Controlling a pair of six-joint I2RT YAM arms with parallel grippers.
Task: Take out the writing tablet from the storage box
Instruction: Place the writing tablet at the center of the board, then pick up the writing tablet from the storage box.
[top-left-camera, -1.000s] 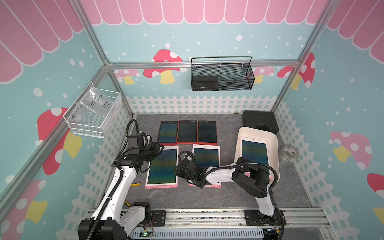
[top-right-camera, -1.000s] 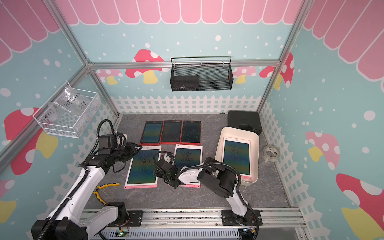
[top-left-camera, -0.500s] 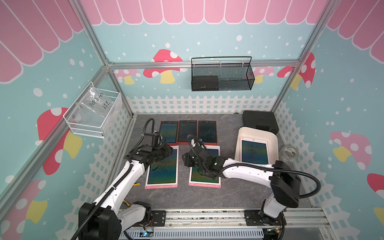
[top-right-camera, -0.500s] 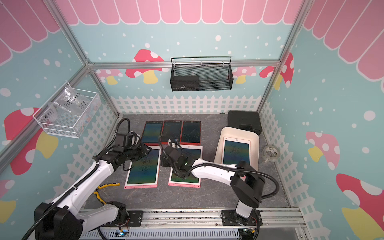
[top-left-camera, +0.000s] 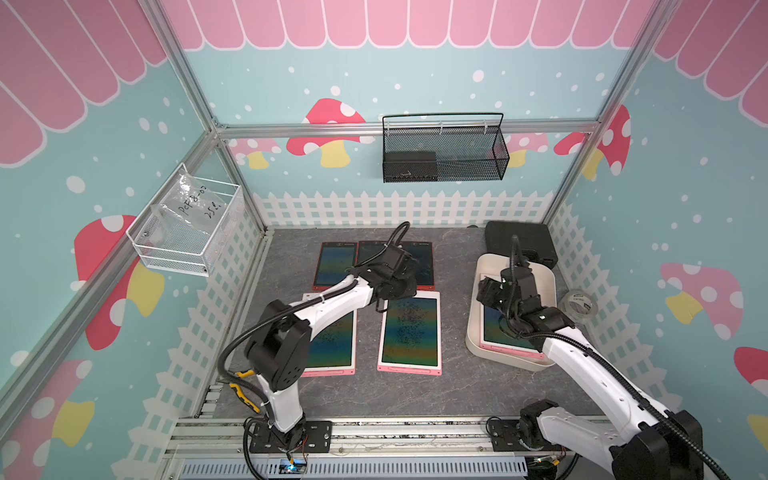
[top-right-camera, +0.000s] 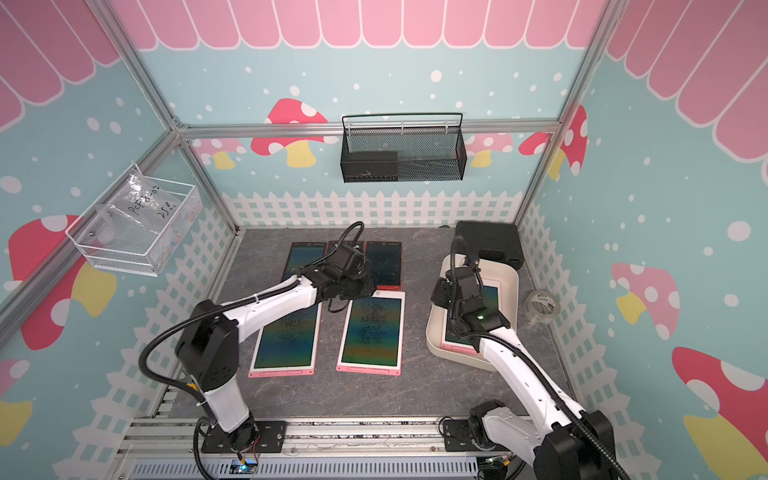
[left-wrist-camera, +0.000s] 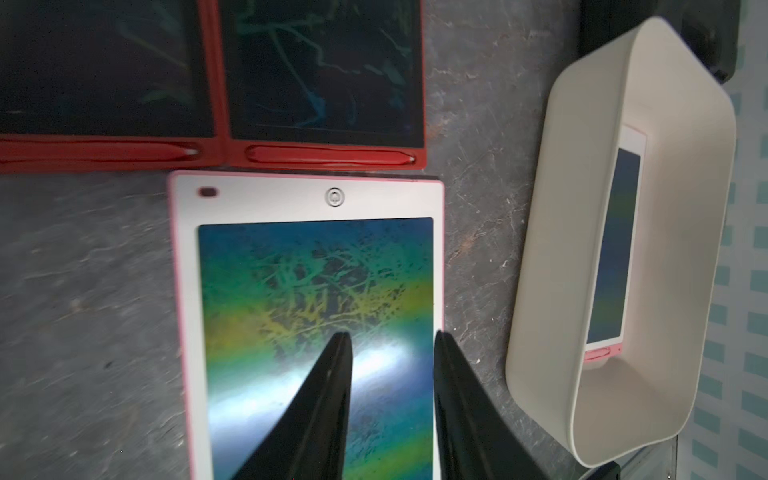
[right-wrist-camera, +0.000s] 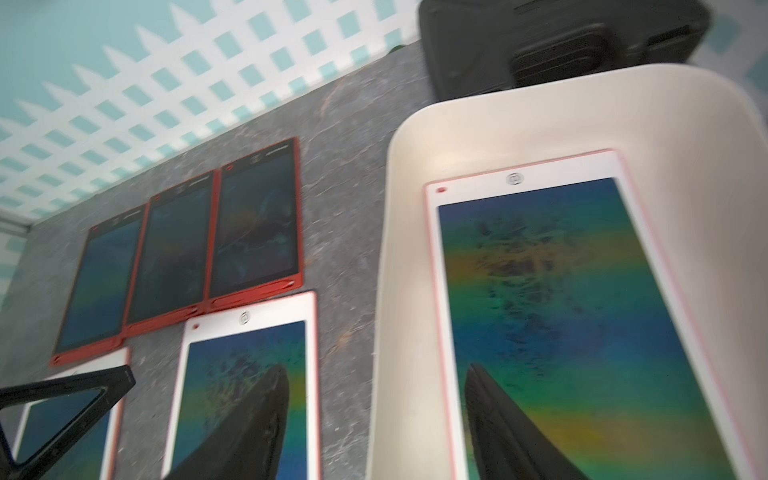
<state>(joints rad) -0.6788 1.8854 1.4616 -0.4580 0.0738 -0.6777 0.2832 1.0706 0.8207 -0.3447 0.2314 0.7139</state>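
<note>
In a top view, the cream plastic storage box (top-left-camera: 472, 332), smooth-walled with rounded corners, sits right of centre on the grey marbled surface (top-left-camera: 415, 399). The writing tablet (top-left-camera: 494, 332) lies flat inside it: a thin white-framed slab with a pink rim and a rainbow-tinted screen. Two pink-edged tablets (top-left-camera: 409, 328) of the same kind lie side by side at centre frame, and three smaller red-framed tablets (top-left-camera: 332, 266) sit in a row above them, edge to edge. Bare surface runs along the lower part of the frame. A black hard case (top-left-camera: 519, 239) sits just beyond the box's upper end, and a clear tape roll (top-left-camera: 582, 303) stands just right of the box. In the left wrist view, the left fingers (left-wrist-camera: 328, 399), black and tapered, stand moderately parted with nothing between them, over the glossy screen of one pink-edged tablet. The box fills the right of the frame, with open grey surface between it and that tablet. In the right wrist view, the right fingers (right-wrist-camera: 498, 419) are spread wide and hold nothing. One hangs over the tablet in the box at lower right, the other over a tablet on the surface, with the box's long wall between them.
</note>
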